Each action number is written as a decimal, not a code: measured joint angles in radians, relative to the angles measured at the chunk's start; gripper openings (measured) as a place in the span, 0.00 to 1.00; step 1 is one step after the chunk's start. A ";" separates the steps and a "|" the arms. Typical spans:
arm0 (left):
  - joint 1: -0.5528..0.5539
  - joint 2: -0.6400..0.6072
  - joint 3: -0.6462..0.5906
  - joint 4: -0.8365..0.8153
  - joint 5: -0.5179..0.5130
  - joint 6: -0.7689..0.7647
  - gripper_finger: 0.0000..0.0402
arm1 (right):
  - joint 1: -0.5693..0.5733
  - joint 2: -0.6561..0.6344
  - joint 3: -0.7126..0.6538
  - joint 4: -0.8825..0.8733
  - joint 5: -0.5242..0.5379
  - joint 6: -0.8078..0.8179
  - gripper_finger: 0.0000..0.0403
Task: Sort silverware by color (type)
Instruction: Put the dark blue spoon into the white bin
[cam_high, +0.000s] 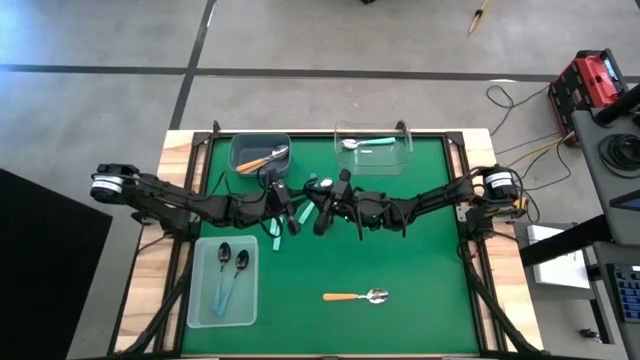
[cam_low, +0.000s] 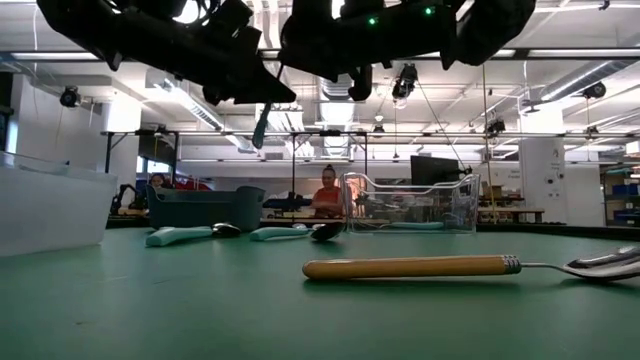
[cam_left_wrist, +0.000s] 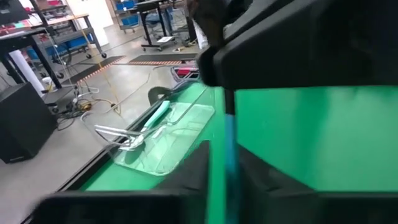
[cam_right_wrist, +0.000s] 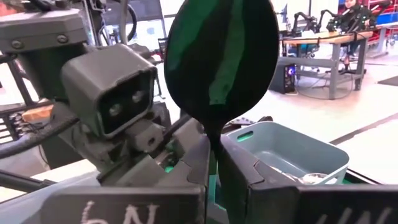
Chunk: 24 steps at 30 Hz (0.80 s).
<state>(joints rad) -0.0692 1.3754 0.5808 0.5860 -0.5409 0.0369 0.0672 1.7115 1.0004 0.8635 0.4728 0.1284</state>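
Both grippers meet above the table's middle, my left gripper (cam_high: 288, 212) (cam_left_wrist: 224, 186) and my right gripper (cam_high: 320, 212) (cam_right_wrist: 214, 155), each shut on one dark-bowled spoon with a thin light-blue handle. Its bowl (cam_right_wrist: 221, 56) stands above the right fingers. Its handle (cam_left_wrist: 231, 143) (cam_low: 262, 125) hangs down between the left fingers. Two teal-handled spoons (cam_low: 180, 236) (cam_low: 285, 233) lie flat on the mat below them (cam_high: 277, 240). An orange-handled spoon (cam_high: 355, 296) (cam_low: 410, 267) lies near the table's near edge. My left gripper has the spoon's light-blue handle (cam_left_wrist: 231, 168) between its two fingers, which lie across it; a thin strip of green shows beside the handle. My right gripper pinches the spoon's neck (cam_right_wrist: 216, 134) just under the bowl, fingers about level and across it. The spoon is upright and lifted clear of the table.
A grey bin (cam_high: 240, 150) at the far left holds an orange-handled spoon. A clear bin (cam_high: 400, 155) at the far right holds a teal-handled one. A clear tray (cam_high: 200, 300) near left holds two dark spoons. People sit in the room beyond the table.
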 joint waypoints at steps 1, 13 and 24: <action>0.000 0.000 0.000 0.004 0.000 -0.004 0.04 | 0.000 0.000 0.000 0.000 0.001 0.000 0.03; -0.005 -0.022 -0.001 0.016 0.164 -0.043 0.00 | 0.000 0.000 0.000 -0.008 -0.063 -0.017 0.18; -0.004 -0.080 -0.002 0.023 0.375 -0.046 0.00 | 0.002 -0.004 0.008 -0.013 -0.246 -0.075 0.21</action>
<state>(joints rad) -0.0731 1.2952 0.5785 0.6089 -0.1660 -0.0095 0.0696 1.7077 1.0088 0.8501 0.2270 0.0530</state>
